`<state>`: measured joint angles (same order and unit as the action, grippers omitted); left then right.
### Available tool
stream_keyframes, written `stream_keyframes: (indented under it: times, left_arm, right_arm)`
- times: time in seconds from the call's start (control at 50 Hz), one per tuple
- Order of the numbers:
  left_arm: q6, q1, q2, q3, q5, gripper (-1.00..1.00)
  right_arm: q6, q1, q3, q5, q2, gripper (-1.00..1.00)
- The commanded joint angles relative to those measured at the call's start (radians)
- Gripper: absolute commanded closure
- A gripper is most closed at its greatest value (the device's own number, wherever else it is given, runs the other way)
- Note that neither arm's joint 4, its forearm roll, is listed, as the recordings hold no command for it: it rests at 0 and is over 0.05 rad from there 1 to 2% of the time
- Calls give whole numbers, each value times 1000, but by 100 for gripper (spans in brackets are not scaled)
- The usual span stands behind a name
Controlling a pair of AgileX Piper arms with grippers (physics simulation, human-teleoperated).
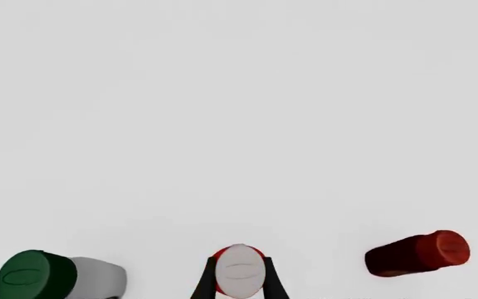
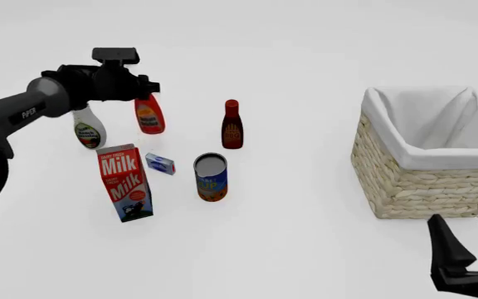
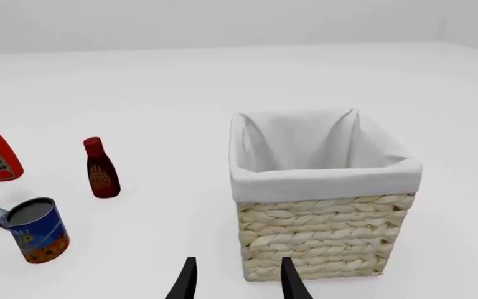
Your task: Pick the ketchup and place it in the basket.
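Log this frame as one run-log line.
phase: grasp/lift | left gripper: shut on ketchup, tilted | right gripper: open, idle beside basket | basket: no ketchup inside

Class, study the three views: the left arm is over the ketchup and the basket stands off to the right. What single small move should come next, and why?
Probably a short straight lift. In the left wrist view the left gripper has its fingers flanking the ketchup just under its cap. The white bottle and the dark red-brown bottle stand close on either side, so rise before carrying it toward the basket.
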<state>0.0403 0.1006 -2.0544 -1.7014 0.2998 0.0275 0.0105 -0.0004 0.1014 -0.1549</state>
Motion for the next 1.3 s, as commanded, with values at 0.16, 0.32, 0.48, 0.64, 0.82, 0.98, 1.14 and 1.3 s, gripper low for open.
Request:
stream_keyframes:
  times: [0.16, 0.32, 0.48, 0.64, 0.82, 0.98, 1.14, 1.3]
  left_arm:
    - [-16, 3, 133, 58, 13, 100]
    - [-20, 3, 230, 108, 26, 100]
    - [-17, 11, 315, 141, 51, 100]
    - [16, 32, 416, 190, 74, 100]
    - [35, 72, 559, 254, 130, 100]
    - [62, 86, 668, 326, 170, 100]
    - [85, 106, 769, 350, 236, 100]
    - [105, 173, 866, 337, 328, 100]
  right_arm:
    - [-1, 3, 0, -80, 110, -100]
    - [-1, 4, 0, -102, 152, -100]
    - [-2, 8, -2, -89, 154, -100]
    - [0, 12, -3, -67, 155, -100]
    - [-10, 12, -10, -66, 155, -100]
    - [-23, 5, -67, -99, 155, -100]
    - [-71, -42, -144, -144, 155, -100]
    - [-82, -101, -264, -247, 155, -100]
